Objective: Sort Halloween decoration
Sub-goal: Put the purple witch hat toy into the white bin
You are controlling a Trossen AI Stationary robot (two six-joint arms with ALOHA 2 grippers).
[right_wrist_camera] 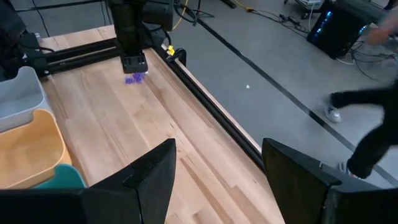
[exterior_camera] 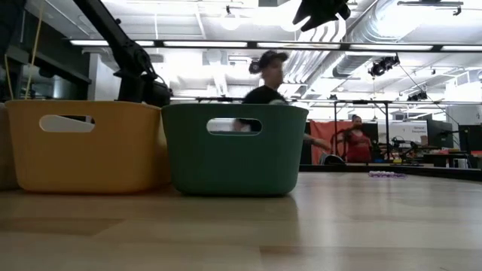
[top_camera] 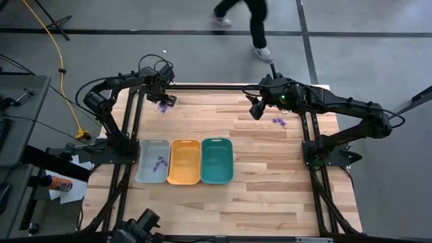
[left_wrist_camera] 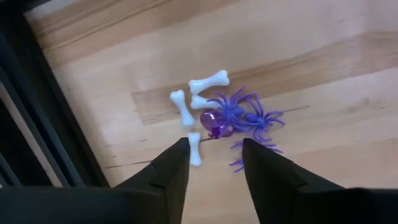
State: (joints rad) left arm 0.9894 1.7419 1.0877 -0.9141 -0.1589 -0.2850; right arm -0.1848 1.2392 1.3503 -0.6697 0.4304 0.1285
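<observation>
Over far-left pile [left_wrist_camera: 217, 118] | left gripper [left_wrist_camera: 214, 163] parted, empty | bone [left_wrist_camera: 194, 149] partly hidden by finger

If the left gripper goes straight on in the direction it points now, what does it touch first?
Most likely the small pile of Halloween pieces: the left gripper is open above it, with a white bone and the purple spiders just ahead of its fingertips. Depth is unclear, so the bone or the table could come first.

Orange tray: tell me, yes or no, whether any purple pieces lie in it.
No. In the high view the orange tray looks bare; the purple pieces lie in the grey tray.
</observation>
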